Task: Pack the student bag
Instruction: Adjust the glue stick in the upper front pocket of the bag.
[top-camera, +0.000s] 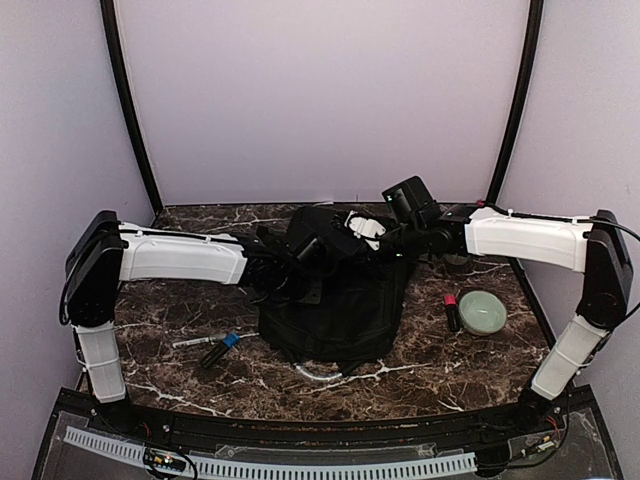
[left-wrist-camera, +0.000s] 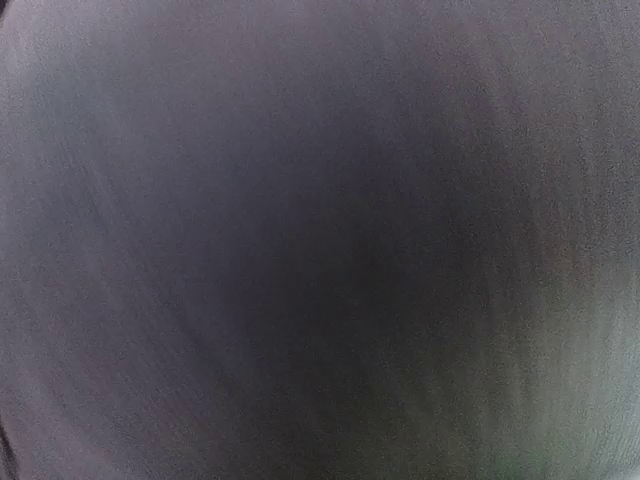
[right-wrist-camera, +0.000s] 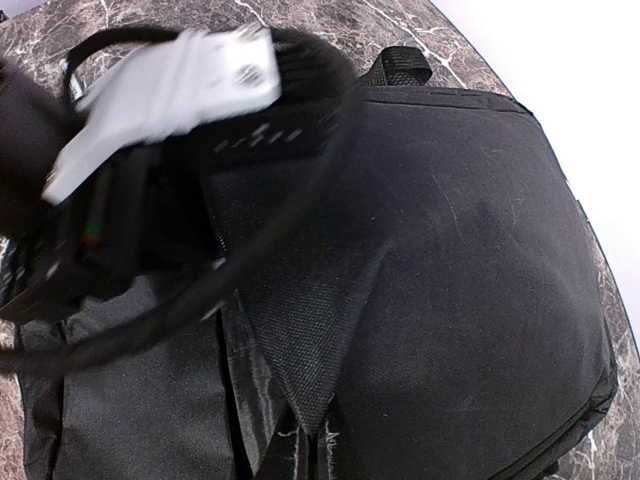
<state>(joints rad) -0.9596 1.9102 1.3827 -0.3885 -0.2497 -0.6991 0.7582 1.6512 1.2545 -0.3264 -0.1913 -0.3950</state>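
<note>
The student bag (top-camera: 335, 305), a large black fabric backpack, stands in the middle of the table with its top held open. My right gripper (right-wrist-camera: 322, 447) is shut on a fold of the bag's fabric (right-wrist-camera: 300, 330) at the opening's rim; in the top view it is at the bag's upper right (top-camera: 385, 240). My left arm's wrist (top-camera: 290, 255) reaches into the bag from the left, and its white housing (right-wrist-camera: 170, 90) shows at the opening. The left fingers are hidden. The left wrist view shows only dark fabric (left-wrist-camera: 320, 240).
A pale green bowl (top-camera: 482, 312) sits right of the bag with a red-and-black item (top-camera: 452, 312) beside it. A black marker with a blue band (top-camera: 218, 350) and a thin white pen (top-camera: 188, 343) lie left of the bag. A grey loop (top-camera: 318, 375) lies at the bag's near edge.
</note>
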